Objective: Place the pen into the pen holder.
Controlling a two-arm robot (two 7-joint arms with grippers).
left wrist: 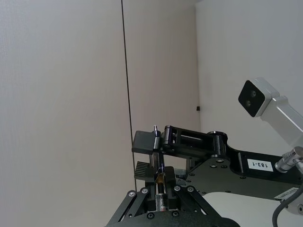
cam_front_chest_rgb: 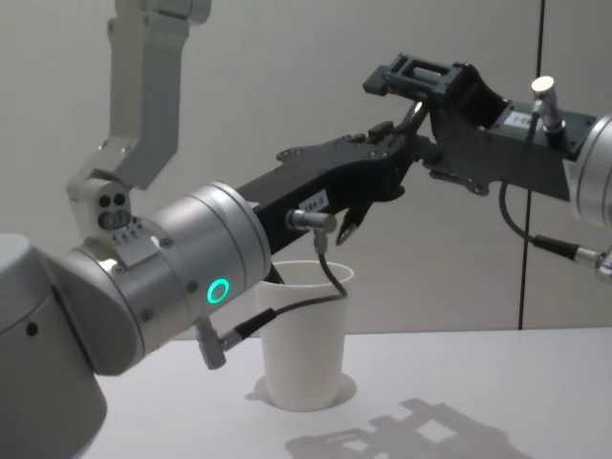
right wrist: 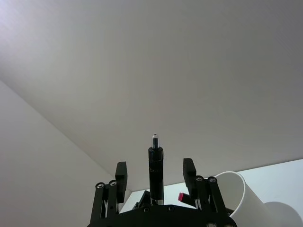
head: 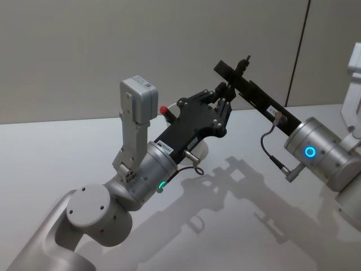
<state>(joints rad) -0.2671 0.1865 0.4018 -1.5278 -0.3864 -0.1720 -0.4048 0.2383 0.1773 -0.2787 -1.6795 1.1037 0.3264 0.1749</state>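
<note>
Nearest my chest camera, the left gripper [cam_front_chest_rgb: 406, 143] reaches up over the table [cam_front_chest_rgb: 478, 382], its fingers closed on the pen [left wrist: 158, 177]. Below its arm stands the pen holder [cam_front_chest_rgb: 304, 335], upright on the table, partly hidden by a dangling cable [cam_front_chest_rgb: 330, 273]. Further right, the right gripper [right wrist: 155, 177] meets the same pen, fingers [right wrist: 121, 172] spread either side of it, not visibly touching.

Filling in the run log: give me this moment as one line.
left gripper: shut on pen, raised | right gripper: open around pen | pen holder: upright on table, pen not yet in
</note>
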